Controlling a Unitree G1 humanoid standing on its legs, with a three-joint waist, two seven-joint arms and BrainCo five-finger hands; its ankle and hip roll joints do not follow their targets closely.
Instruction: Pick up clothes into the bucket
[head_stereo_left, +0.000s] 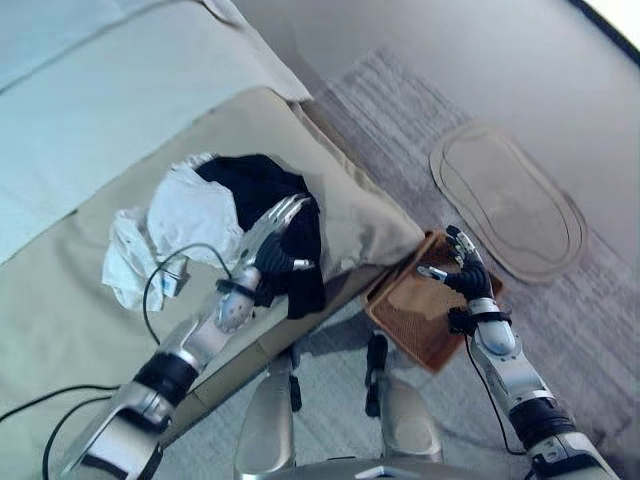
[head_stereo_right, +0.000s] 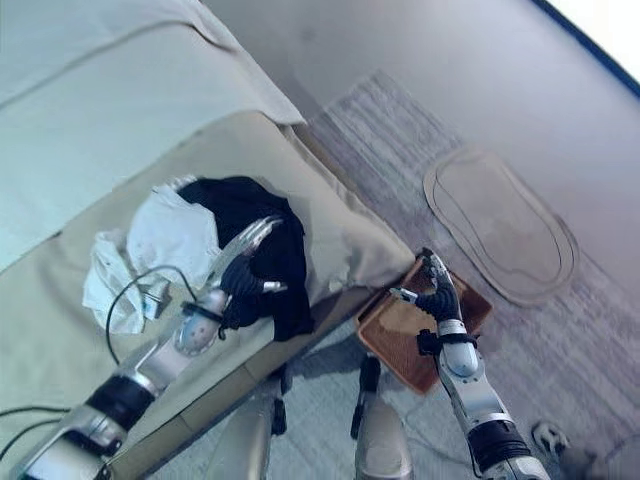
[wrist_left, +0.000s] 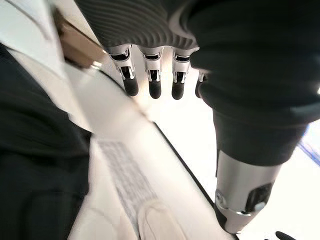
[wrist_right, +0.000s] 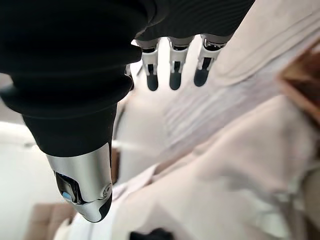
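On the bed's corner lies the black garment (head_stereo_left: 262, 195), half draped over the edge, with white clothes (head_stereo_left: 190, 215) bunched beside it. My left hand (head_stereo_left: 272, 240) rests over the dark cloth, fingers straight, gripping nothing. My right hand (head_stereo_left: 462, 268) hovers relaxed and empty above the brown basket (head_stereo_left: 415, 315) on the floor. The risk, I reckon: a shallow grab lets the black garment slide off the bed (head_stereo_left: 80, 300), missing the basket. No writing I can read anywhere.
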